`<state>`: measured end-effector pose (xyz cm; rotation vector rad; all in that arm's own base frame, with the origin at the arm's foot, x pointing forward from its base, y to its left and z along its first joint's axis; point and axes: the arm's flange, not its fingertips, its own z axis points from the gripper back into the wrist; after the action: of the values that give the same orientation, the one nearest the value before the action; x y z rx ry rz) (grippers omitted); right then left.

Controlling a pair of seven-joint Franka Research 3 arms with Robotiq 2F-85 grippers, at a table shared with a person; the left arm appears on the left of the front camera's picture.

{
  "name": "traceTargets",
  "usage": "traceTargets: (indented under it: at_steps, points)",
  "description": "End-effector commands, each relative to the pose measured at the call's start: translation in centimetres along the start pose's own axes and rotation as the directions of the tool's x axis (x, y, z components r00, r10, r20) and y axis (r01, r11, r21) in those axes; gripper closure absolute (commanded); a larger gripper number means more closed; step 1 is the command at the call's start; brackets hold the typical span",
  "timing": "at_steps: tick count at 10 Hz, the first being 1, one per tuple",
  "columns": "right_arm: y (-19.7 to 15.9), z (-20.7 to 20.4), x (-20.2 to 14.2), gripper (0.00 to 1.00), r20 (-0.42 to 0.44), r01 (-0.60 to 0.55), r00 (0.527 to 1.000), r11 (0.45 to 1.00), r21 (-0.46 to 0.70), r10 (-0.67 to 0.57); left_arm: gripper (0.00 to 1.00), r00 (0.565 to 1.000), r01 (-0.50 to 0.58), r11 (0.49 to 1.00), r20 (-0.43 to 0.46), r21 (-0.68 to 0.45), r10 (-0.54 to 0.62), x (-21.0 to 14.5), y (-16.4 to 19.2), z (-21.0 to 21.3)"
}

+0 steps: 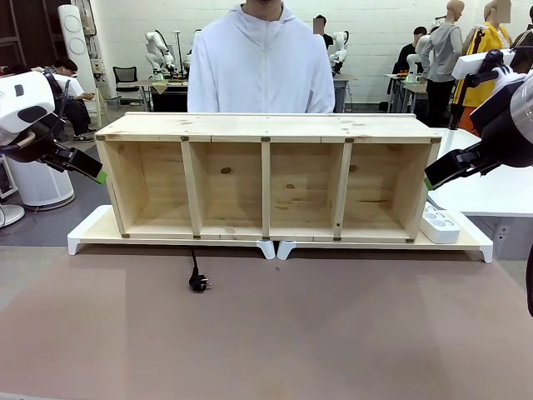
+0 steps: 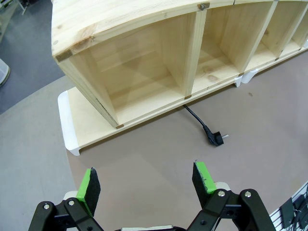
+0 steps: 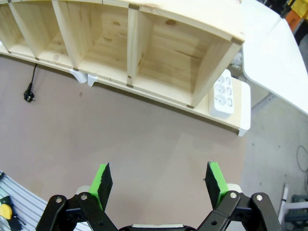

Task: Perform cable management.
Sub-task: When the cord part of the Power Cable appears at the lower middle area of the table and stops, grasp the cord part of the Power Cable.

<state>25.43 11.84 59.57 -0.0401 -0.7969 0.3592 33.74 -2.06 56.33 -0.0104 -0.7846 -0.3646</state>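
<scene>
The cable (image 1: pixel 195 268) is a thin black cord that comes out from under the wooden shelf unit (image 1: pixel 266 179) and ends in a small black plug (image 1: pixel 199 283) lying on the brown table. The left wrist view shows the plug (image 2: pixel 216 138) ahead and to the right; the right wrist view has the plug (image 3: pixel 29 95) far left. My left gripper (image 2: pixel 147 182) hangs open above the table, empty. My right gripper (image 3: pixel 159 183) is open too, high over the table's right part, holding nothing. In the front view, the left gripper (image 1: pixel 93 173) and right gripper (image 1: pixel 430 181) flank the shelf's ends.
The shelf has several open compartments and rests on white risers (image 1: pixel 90 235). A white power strip (image 1: pixel 440 224) sits on the riser at the shelf's right end. A person in a white hoodie (image 1: pixel 261 65) stands behind the shelf. A white side table (image 1: pixel 491 187) is at right.
</scene>
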Motion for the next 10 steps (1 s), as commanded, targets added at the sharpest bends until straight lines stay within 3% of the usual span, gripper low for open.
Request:
traceTargets:
  at_steps: [1,10]
  points:
    - [-0.08,0.01,0.05,0.00,0.003,-0.004,1.000,1.000,-0.005,0.004,0.00,1.000,-0.018,1.000,-0.006,0.000,0.018,-0.02,-0.05,-0.16]
    - [-0.08,0.01,0.05,0.00,0.003,-0.004,1.000,1.000,-0.005,0.004,0.00,1.000,-0.018,1.000,-0.006,0.000,0.018,-0.02,-0.05,-0.16]
